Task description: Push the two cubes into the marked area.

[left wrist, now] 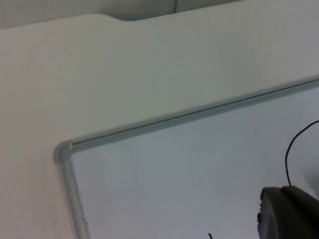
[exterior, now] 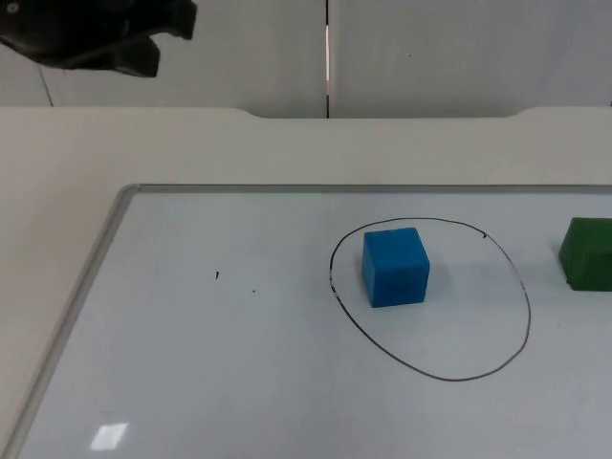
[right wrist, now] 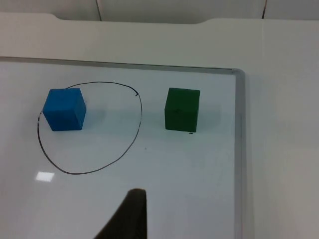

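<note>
Blue cube (exterior: 395,267) inside the hand-drawn black outline (exterior: 524,316) on a whiteboard (exterior: 172,373) lying on the desk, green cube (exterior: 586,253) just outside it, left gripper (exterior: 105,38) raised above the far-left corner, opening impossible to tell

Open whiteboard (exterior: 239,382) all around the blue cube (exterior: 395,266), which sits inside the drawn ring (exterior: 524,296), close to the ring's far-left part. Bare board between that cube and the green cube (right wrist: 182,109), just outside the ring. Narrow strip of board between green cube and frame edge (right wrist: 239,149). Left claw (exterior: 105,38) high above the table's (exterior: 191,143) far-left corner, well apart from both cubes.
</note>
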Controlling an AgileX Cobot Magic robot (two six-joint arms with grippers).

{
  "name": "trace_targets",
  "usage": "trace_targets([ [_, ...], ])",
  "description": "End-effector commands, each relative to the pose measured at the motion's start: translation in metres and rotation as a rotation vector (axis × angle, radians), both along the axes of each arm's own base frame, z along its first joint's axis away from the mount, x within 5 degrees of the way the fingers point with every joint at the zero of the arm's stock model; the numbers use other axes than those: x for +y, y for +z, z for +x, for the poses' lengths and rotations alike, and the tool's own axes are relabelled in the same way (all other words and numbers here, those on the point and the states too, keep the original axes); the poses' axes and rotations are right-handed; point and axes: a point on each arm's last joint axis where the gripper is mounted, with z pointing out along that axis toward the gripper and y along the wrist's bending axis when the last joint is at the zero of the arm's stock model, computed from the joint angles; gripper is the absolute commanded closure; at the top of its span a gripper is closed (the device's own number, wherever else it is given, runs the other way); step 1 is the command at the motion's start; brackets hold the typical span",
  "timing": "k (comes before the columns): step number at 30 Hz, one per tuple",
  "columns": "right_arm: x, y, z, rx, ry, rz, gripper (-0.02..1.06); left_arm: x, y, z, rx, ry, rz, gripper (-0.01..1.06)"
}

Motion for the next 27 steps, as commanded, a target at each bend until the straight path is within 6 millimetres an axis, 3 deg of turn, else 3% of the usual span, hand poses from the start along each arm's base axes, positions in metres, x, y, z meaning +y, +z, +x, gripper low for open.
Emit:
trace_targets([
  [1,0.0,-0.001,0.0,0.001,-0.008,-0.002,-0.01,0.01,0.001,-0.011,-0.021,0.038,-0.008,1.05],
  [12,0.0,-0.001,0.0,0.001,-0.008,-0.002,-0.01,0.027,0.023,-0.063,-0.078,0.056,-0.057,1.05],
  [27,0.0,-0.001,0.0,0.001,-0.008,-0.002,-0.01,0.034,0.058,-0.11,-0.138,-0.023,-0.049,1.05],
])
